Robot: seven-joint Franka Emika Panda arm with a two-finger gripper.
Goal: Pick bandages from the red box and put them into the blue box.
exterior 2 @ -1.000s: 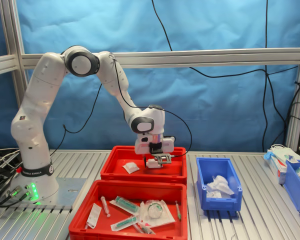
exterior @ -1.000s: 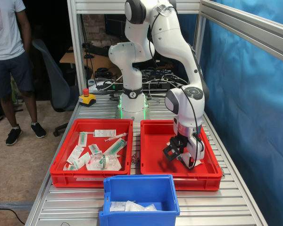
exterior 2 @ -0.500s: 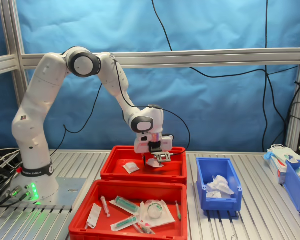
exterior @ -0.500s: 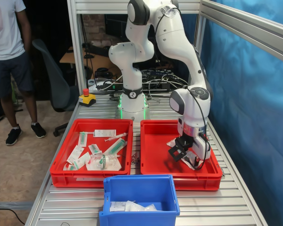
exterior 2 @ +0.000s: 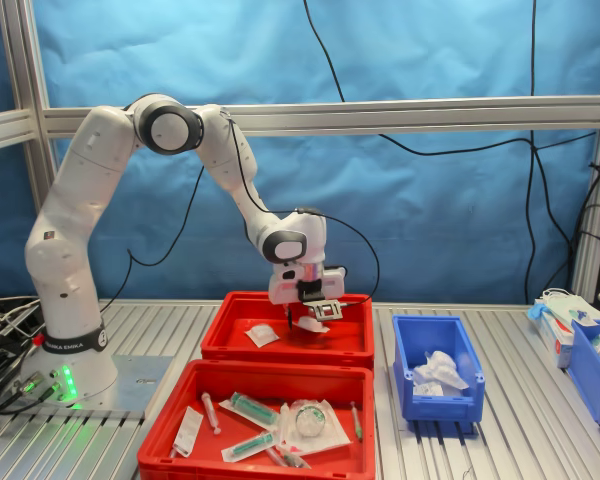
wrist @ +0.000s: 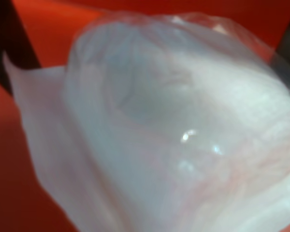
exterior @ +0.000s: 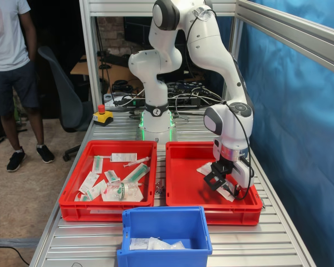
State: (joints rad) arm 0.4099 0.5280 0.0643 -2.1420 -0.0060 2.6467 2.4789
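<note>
The red box (exterior: 185,183) holds two bandages: one white wrapped pad (exterior: 204,168) lies free near its middle, another (exterior: 227,193) lies by the wall nearest the blue curtain. My gripper (exterior: 218,182) hangs low inside the red box (exterior 2: 280,350), right over that second bandage (exterior 2: 315,326). In the wrist view this bandage (wrist: 174,130) fills the picture, with a dark finger at each side edge, so the gripper is open and straddles it. The other pad (exterior 2: 262,335) lies apart. The blue box (exterior: 164,212) stands in front and holds several bandages (exterior: 153,243).
A twin red tray (exterior: 108,210) with syringes and printed packets (exterior: 119,178) stands beside the red box. A person (exterior: 11,72) stands off the table in the first exterior view's left. A red stop button (exterior: 102,115) sits near the robot base. More blue bins (exterior 2: 590,365) stand at the second exterior view's right.
The gripper has slid across the red box toward the blue curtain and settled over the pad by the wall. The pad near the middle came into view behind it.
</note>
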